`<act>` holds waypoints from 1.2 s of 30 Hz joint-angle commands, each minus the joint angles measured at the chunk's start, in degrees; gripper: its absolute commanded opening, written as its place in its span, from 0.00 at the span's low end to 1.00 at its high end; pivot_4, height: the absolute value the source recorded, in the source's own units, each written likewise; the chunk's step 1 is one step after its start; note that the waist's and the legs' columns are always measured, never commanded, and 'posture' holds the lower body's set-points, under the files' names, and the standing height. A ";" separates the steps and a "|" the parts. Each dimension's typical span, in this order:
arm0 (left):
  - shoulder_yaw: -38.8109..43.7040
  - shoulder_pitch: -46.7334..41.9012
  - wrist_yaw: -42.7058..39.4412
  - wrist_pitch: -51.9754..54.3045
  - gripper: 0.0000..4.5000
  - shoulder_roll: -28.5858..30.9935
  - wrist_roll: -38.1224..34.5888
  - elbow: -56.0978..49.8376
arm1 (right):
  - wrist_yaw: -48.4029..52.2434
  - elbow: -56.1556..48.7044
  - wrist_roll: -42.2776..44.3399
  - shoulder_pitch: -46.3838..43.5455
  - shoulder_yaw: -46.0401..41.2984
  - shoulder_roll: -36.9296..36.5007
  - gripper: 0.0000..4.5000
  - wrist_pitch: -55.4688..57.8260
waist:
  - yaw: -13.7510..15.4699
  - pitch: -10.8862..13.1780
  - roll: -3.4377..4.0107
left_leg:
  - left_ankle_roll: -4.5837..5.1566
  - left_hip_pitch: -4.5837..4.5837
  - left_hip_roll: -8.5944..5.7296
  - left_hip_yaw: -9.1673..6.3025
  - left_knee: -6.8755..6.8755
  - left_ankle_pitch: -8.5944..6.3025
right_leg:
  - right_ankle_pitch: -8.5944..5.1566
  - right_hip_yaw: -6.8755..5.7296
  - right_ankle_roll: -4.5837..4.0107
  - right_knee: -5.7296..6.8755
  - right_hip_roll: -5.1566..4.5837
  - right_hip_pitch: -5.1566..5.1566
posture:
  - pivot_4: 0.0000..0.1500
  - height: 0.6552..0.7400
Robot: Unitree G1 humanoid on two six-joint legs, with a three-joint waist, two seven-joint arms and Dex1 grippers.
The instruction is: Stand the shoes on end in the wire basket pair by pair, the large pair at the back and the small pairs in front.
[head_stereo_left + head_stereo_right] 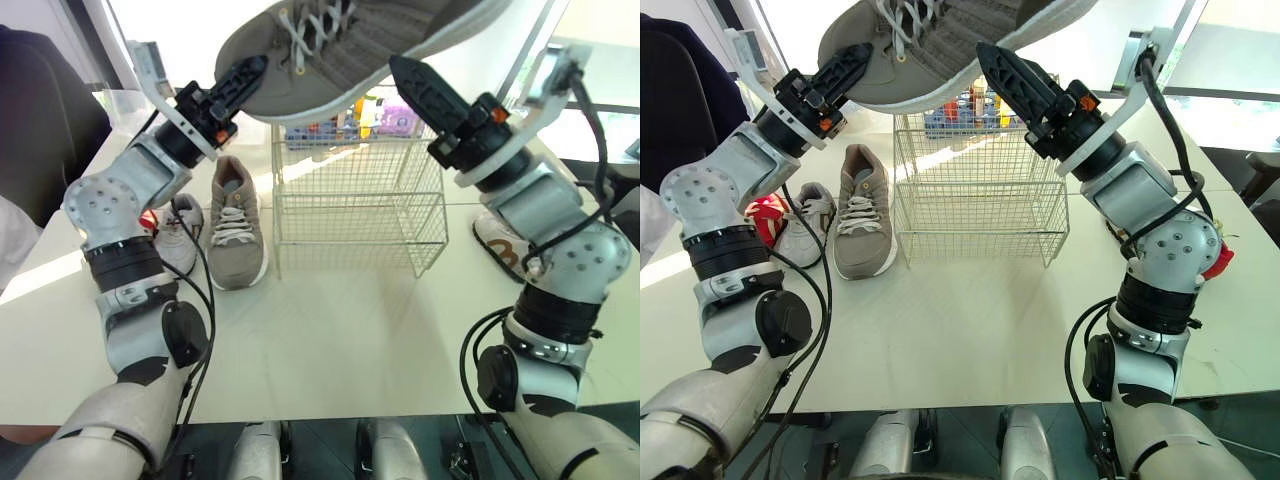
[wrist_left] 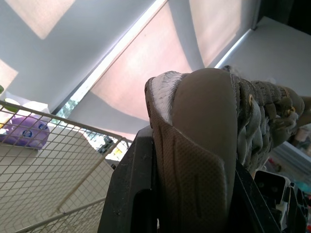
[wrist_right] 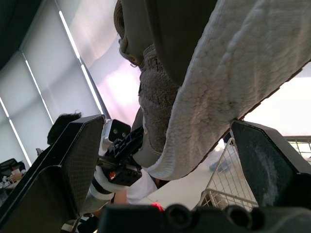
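Left pincer pinched the large grey sneaker by its toe over the wire basket; right pincer, spread, flanked its heel, likely for upending.

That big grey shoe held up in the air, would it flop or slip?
Probably fairly stiff: the big grey shoe stretches unbent from the left tool to the right tool. Its laces and fabric look soft, likely squashing under pressure. Being long, it might swing if one end slips.

This is looking like an office or lab: a white table is standing by tall blinds, and a person is showing beside it.
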 commanded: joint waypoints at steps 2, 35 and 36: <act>0.06 0.69 1.17 -1.14 0.11 0.06 -3.75 -3.34 | 1.06 1.41 -0.24 -4.32 -0.47 -0.26 1.00 -4.27 | -0.05 0.00 0.00 | 0.00 -0.01 0.00 0.00 0.00 0.00 | 0.00 0.00 0.00 0.00 0.00 0.00 | 1.00 1.00; -10.14 10.80 2.58 -5.57 0.65 3.10 -6.36 -12.03 | 9.01 17.20 -7.41 -19.29 2.39 -4.41 0.40 -3.62 | -0.38 0.01 0.02 | 0.00 -0.06 0.00 0.02 -0.06 -0.01 | 0.00 -0.01 -0.01 -0.14 0.01 -0.01 | 1.00 1.00; -10.62 10.88 1.75 -6.05 0.77 3.88 -5.62 -12.10 | 10.18 18.51 -7.86 -20.49 2.46 -5.32 0.40 -3.39 | -0.54 0.01 0.02 | 0.00 -0.06 0.00 0.02 -0.06 -0.01 | 0.00 -0.01 -0.02 -0.16 0.01 -0.02 | 1.00 1.00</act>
